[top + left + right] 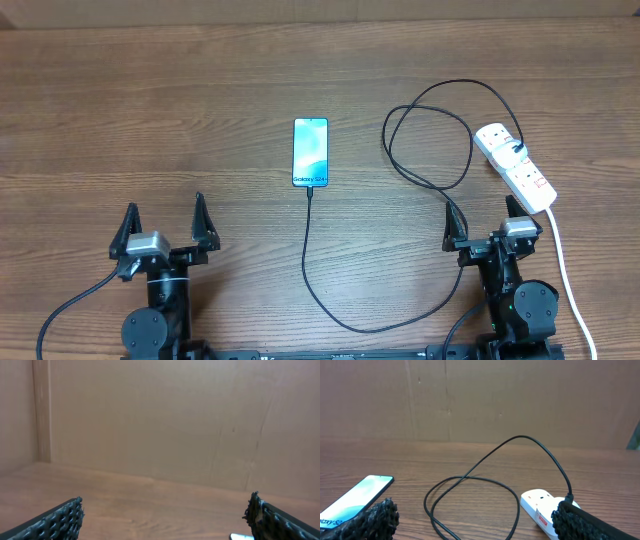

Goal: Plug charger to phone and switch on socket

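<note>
Spread wide and empty, the left pincer (165,205) and right pincer (482,212) are held high. The socket (515,166) lies on the worktop (150,100) just beyond the right pincer. The charger (304,245) seems already seated in the phone (311,152). Press the red switch (521,172) squarely downward with one fingertip, so the strip doesn't skid.

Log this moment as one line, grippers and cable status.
left gripper open, empty | right gripper open, empty | charger tip at phone bottom edge, seating unclear | other end in socket, switch unreadable
</note>
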